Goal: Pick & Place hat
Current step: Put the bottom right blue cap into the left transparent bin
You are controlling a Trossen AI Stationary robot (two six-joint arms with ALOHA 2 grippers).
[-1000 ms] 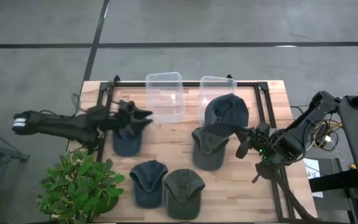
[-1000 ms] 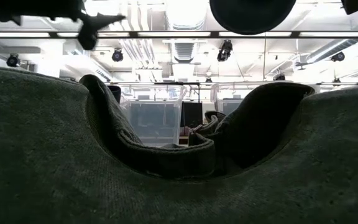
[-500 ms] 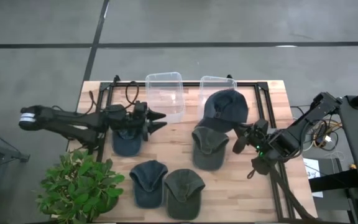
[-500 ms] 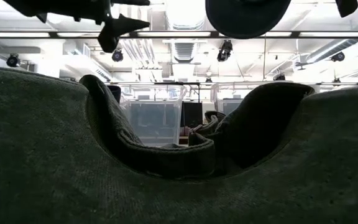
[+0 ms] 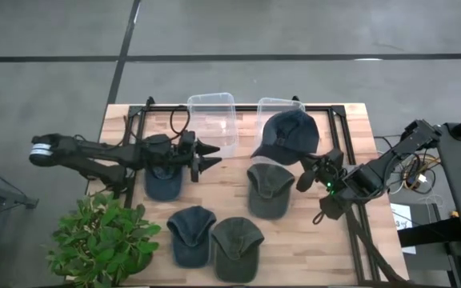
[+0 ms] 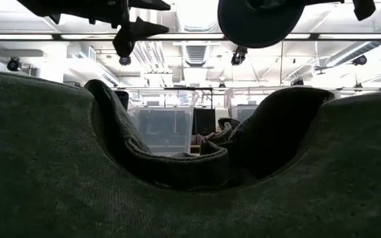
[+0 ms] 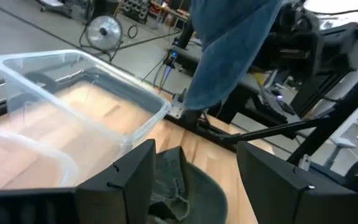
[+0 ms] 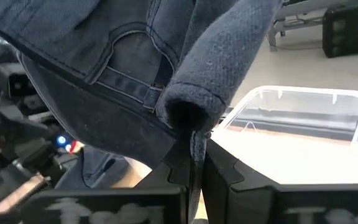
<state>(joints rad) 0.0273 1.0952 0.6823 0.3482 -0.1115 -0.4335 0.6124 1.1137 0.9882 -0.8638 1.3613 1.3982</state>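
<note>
I count five hats and two clear bins (image 5: pixel 212 122) on my wooden table (image 5: pixel 350 240). My right gripper (image 5: pixel 310 171) pinches a blue hat (image 5: pixel 289 136) above the right bin; my left gripper (image 5: pixel 206 156) is spread. Grey floor (image 5: pixel 294 32) surrounds us.

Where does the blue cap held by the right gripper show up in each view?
High view: blue cap over the right clear bin.
Low view: dark dome at top centre.
Left wrist view: blue cloth hanging up top.
Right wrist view: covers the upper left and centre, pinched by right gripper.
Shared landmark: right clear bin.
</note>
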